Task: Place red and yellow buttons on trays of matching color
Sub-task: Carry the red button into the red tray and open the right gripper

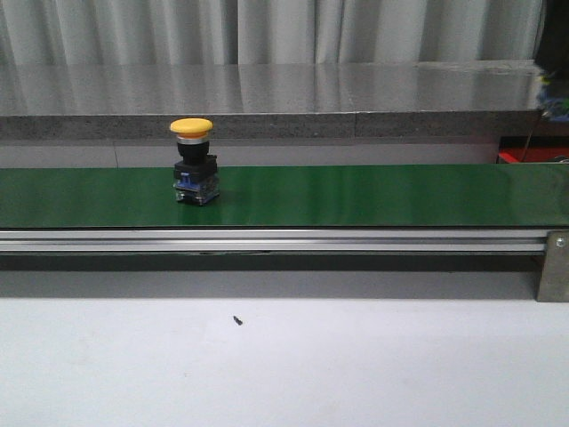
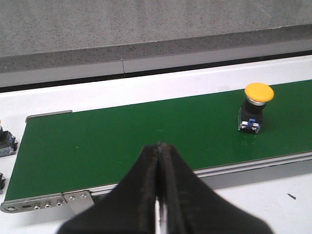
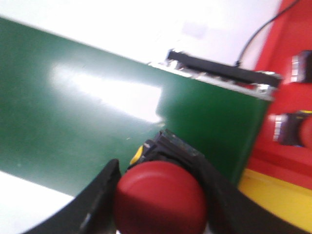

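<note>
yellow button [image 1: 194,165] standing upright on green belt [image 1: 373,196], left of centre, belt lying open to its right | left gripper [image 2: 159,151] hovering pinched together above belt's near rail [image 1: 267,240] | right gripper [image 3: 161,195] clamping red button [image 3: 161,197] near belt end, beside red tray [image 3: 287,97]

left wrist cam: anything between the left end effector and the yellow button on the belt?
Nothing. In the left wrist view, only bare green belt lies between the closed left end effector and the upright yellow button.
</note>
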Available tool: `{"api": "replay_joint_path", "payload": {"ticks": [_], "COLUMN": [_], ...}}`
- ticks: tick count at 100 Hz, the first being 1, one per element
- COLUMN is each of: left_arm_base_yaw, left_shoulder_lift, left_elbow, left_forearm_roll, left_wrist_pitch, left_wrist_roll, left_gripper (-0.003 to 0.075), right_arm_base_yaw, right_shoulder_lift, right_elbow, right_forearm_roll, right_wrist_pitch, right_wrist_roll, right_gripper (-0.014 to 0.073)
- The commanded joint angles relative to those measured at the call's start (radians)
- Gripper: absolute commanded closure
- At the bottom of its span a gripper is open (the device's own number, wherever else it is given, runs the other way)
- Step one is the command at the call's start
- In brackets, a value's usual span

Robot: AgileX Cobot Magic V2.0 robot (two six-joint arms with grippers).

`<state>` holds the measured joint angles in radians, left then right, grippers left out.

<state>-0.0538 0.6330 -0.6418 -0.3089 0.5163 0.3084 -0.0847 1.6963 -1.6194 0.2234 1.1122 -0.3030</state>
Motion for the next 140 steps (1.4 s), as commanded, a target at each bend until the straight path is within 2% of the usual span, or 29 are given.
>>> {"api": "replay_joint_path", "payload": {"ticks": [1, 16, 38, 78, 123, 133, 140], "left_arm_base_yaw": [-0.009, -0.009, -0.009, -0.009, -0.009, -0.009, -0.009], "left_shoulder_lift": [0.002, 0.002, 0.002, 0.002, 0.002, 0.002, 0.002], "left_elbow": [-0.028, -0.028, -0.028, -0.028, -0.028, -0.028, -0.028], "left_forearm_roll": [-0.021, -0.021, -0.021, -0.021, -0.021, -0.021, -0.021], "left_wrist_pitch": [-0.064, -0.064, -0.064, -0.064, -0.064, -0.064, -0.064], "left_wrist_roll": [-0.001, -0.001, -0.001, -0.001, -0.001, -0.001, -0.001], "left_gripper": [0.0740, 0.0740, 0.0740, 0.0740, 0.0740, 0.0740, 0.0740], "right_arm_base_yaw": [-0.082, -0.214, -0.313, -0.322, -0.324, -0.324, -0.324], "right_shoulder_lift": [-0.044, -0.021, 0.102, 0.324, 0.376, 0.376, 0.376], "right_elbow": [-0.087, -0.143, -0.169, -0.176, -0.178, -0.187, -0.204], "right_forearm_roll": [-0.005, -0.005, 0.023, 0.023, -0.002, -0.008, -0.016], "right_wrist_pitch": [-0.011, -0.021, -0.064, -0.138, -0.183, -0.187, -0.180], "right_wrist_roll": [0.002, 0.002, 0.002, 0.002, 0.002, 0.002, 0.002], "right_gripper": [0.0400, 0.0400, 0.0400, 0.0400, 0.0393, 0.0333, 0.0245]}}
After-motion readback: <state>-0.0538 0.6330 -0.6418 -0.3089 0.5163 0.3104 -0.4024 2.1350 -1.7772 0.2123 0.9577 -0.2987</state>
